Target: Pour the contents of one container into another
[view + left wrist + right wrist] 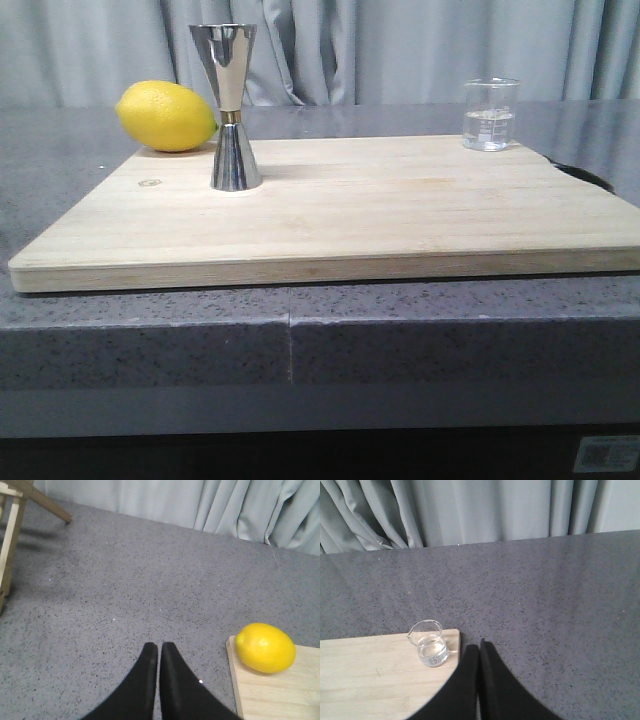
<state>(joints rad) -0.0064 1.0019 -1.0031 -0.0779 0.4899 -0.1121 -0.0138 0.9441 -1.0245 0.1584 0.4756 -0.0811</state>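
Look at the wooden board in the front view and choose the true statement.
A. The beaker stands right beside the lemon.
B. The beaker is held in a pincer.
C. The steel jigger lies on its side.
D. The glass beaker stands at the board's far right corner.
D: the glass beaker stands alone at the far right corner of the wooden board, well away from the upright steel jigger and the lemon.

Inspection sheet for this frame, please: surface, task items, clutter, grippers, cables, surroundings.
Surface: grey speckled counter with a wooden board on it.
Task items: beaker upright at the board's far right corner, some clear liquid inside; jigger upright on the board's left part.
Clutter: lemon at the board's far left corner.
Grippers: left gripper and right gripper both shut, empty, above the counter.
Cables: nothing seen.
Surroundings: grey curtain behind; wooden frame in the left wrist view.
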